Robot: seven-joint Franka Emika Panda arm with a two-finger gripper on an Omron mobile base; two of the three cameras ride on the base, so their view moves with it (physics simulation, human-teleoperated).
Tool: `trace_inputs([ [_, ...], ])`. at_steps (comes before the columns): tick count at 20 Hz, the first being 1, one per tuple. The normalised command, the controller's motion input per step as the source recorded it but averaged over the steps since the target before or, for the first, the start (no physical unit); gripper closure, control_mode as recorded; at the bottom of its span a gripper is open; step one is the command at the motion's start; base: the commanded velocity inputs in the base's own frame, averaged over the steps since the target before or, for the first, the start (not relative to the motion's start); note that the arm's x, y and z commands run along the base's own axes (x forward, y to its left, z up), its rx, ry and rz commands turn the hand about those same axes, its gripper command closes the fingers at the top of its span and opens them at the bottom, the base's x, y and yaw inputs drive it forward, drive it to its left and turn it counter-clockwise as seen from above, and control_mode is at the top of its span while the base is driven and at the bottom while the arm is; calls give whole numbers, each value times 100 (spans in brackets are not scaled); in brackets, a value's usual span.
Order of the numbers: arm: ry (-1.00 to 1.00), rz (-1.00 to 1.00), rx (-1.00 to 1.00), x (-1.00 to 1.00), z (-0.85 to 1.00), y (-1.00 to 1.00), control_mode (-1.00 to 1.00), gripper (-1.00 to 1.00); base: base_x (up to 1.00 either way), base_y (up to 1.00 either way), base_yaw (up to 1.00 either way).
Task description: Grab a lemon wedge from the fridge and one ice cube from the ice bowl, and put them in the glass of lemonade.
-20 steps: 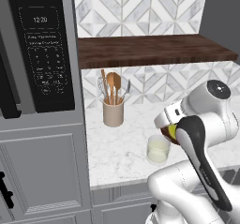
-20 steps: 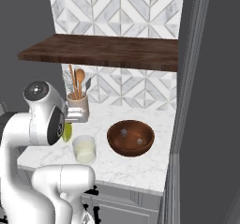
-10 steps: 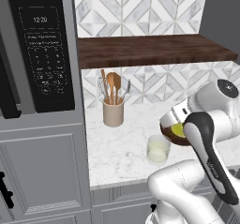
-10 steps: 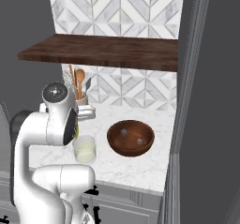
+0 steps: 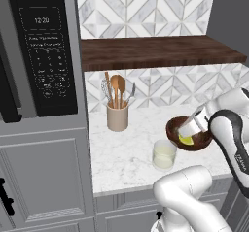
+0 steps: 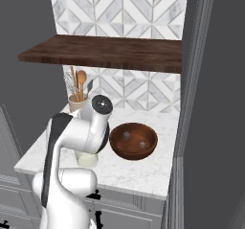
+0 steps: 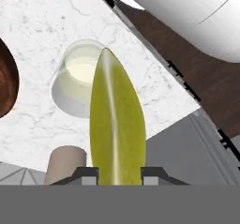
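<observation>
My gripper (image 5: 185,138) is shut on the lemon wedge (image 5: 186,140), a yellow-green sliver that stands tall between the fingertips (image 7: 85,174) in the hand view. It hangs just in front of the ice bowl's (image 5: 195,143) left rim, up and to the right of the glass of lemonade (image 5: 164,154). In the hand view the wedge (image 7: 116,129) points at the glass (image 7: 80,74) on the marble below. The dark wooden ice bowl (image 6: 133,141) holds pale ice cubes (image 6: 126,135). In the right base view my arm covers most of the glass (image 6: 86,160).
A beige utensil crock (image 5: 117,118) with wooden spoons stands at the back of the counter, under a dark wood shelf (image 5: 155,51). A black microwave (image 5: 44,51) sits in cabinets on the left. A tall dark grey panel (image 6: 210,103) bounds the counter's right end.
The arm has swung right and its wrist now stands in front of the glass in the right base view. The hand, still holding the wedge, has drifted slightly right and down toward the bowl.
</observation>
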Motion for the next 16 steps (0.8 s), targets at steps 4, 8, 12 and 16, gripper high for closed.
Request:
trace_inputs([
  [4, -12, 32, 10, 25, -47, 0, -100, 100, 0, 0, 0],
  [8, -9, 20, 10, 18, -21, 3, -100, 100, 0, 0, 0],
  [12, -17, 18, 6, 27, -16, 0, -100, 100, 0, 0, 0],
  [16, -22, 18, 1, 30, -25, 0, -100, 100, 0, 0, 0],
])
